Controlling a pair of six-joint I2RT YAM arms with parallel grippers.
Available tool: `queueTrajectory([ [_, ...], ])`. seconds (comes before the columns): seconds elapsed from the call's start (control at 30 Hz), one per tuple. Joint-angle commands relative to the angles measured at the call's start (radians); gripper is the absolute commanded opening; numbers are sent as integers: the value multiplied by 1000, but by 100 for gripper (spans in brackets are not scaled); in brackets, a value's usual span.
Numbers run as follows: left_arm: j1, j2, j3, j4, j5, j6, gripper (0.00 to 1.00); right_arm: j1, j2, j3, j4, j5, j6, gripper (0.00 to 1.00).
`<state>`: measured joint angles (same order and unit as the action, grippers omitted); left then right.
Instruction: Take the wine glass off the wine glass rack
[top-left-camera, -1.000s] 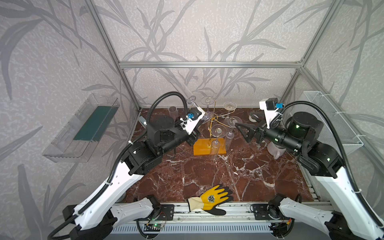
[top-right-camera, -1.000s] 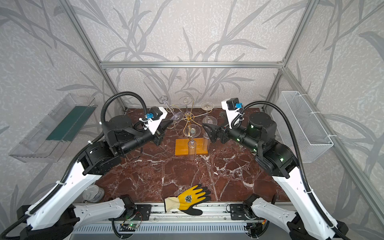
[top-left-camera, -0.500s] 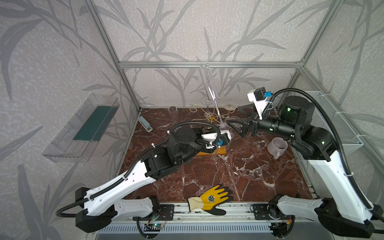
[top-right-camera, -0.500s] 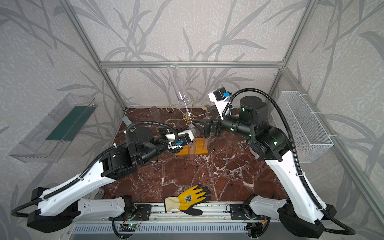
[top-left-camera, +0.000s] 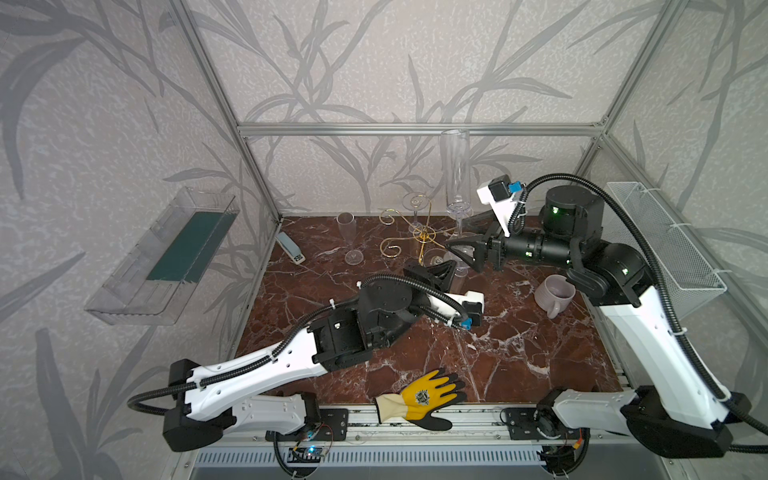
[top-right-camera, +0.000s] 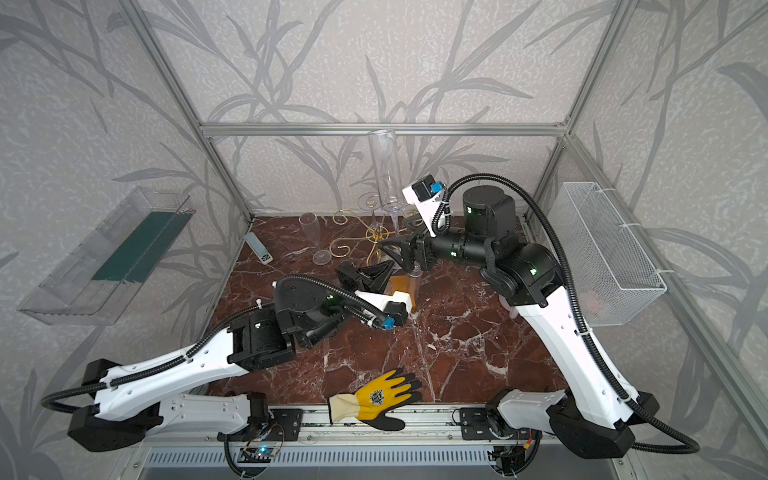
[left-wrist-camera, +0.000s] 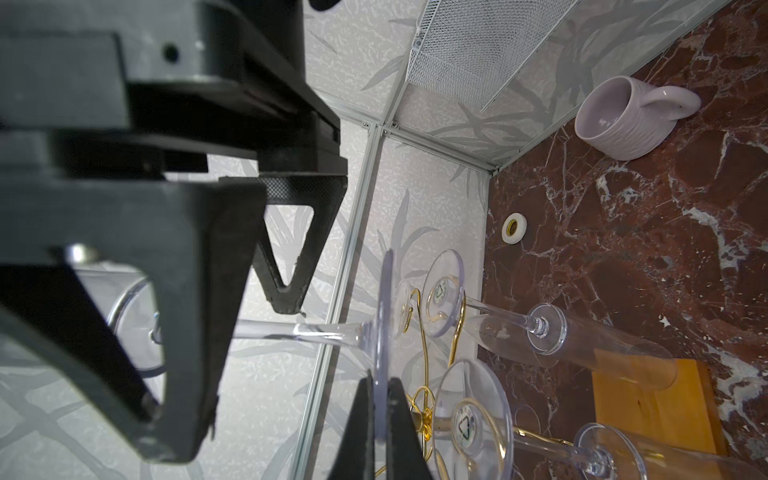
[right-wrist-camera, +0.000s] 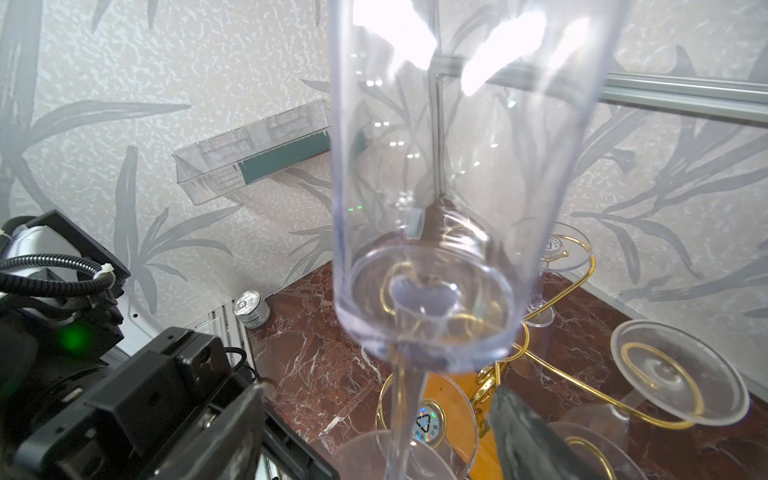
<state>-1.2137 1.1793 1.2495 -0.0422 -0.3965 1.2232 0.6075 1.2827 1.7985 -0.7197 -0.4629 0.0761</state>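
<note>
Since 1 s ago the left arm has swung across, low in front of the rack (top-left-camera: 424, 237). The wine glass (top-left-camera: 455, 174) is up & upright, no longer tilted as half a sec back. Left fingers (left-wrist-camera: 358, 436) are pinched tight on the rim of its foot. Right fingers (right-wrist-camera: 521, 436) stand apart either side of the stem w/o touching it, nothing held. Glass is at far ctr of the counter (top-left-camera: 519, 365), just right of the rack's post, bowl well above the gold arms. Can't tell if the foot is clear of the nearest arm. Other glasses (left-wrist-camera: 442, 299) hang on the rack. Mug (top-left-camera: 555, 293) on the right, glove (top-left-camera: 424, 399) at near edge.
</note>
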Motion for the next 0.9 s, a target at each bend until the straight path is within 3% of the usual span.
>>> queueTrajectory([
  [0.0, -19, 7, -18, 117, -50, 112, 0, -4, 0, 15, 0, -16, -12, 73],
  [0.17, -32, 16, -24, 155, -65, 134, 0, -4, -1, 5, 12, -6, -12, 53],
  [0.43, -37, 13, -28, 177, -80, 134, 0, -3, -11, -25, 32, 12, -12, 32],
  [0.63, -37, 15, -31, 170, -89, 126, 0, -4, -10, -33, 45, 8, -13, 0],
  [0.8, -37, 1, -45, 193, -91, 98, 1, -4, -16, -39, 55, 6, -11, 0],
  [0.87, -37, -7, -49, 199, -93, 80, 14, -4, -19, -41, 56, 10, -10, 0],
])
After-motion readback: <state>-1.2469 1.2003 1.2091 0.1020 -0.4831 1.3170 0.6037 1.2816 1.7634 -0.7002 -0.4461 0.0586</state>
